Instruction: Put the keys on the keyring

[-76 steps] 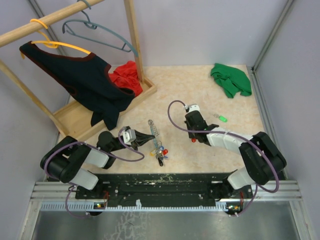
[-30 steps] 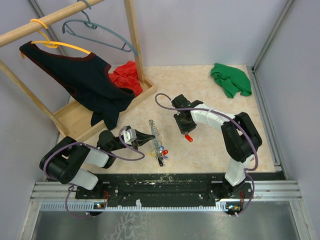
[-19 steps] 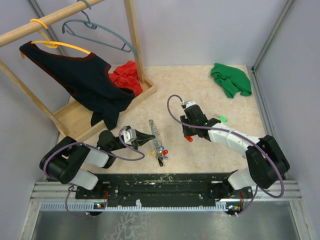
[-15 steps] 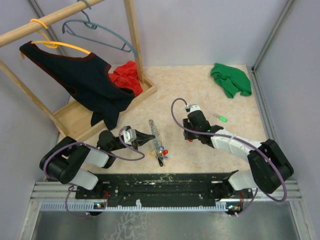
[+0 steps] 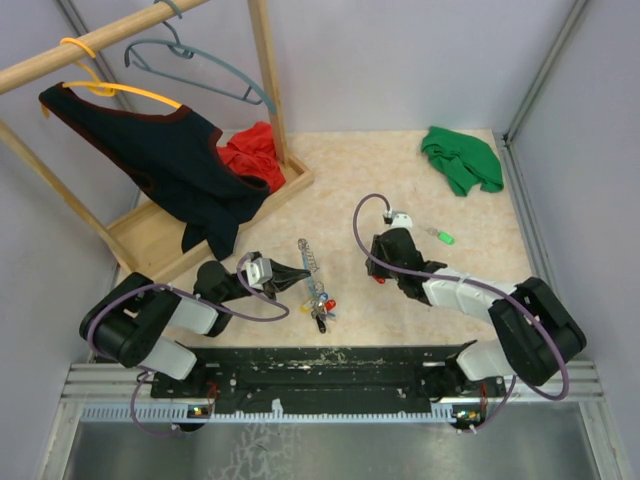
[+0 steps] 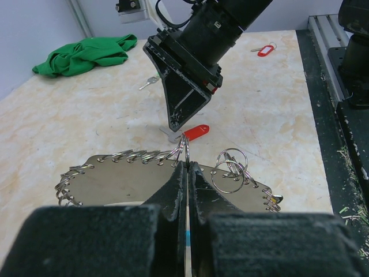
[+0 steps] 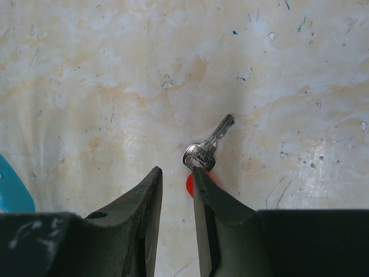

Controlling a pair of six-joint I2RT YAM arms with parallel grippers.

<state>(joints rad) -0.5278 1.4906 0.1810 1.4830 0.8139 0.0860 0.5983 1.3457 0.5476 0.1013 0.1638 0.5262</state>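
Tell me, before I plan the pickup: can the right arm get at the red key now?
Probably yes: the right claw hangs right by the red key, jaws narrowly apart, with nothing lying between them.

No readable text, label, brand, number or sign in any view. Any stamping on the metal bow of the red key [image 7: 199,154] too small to make out.
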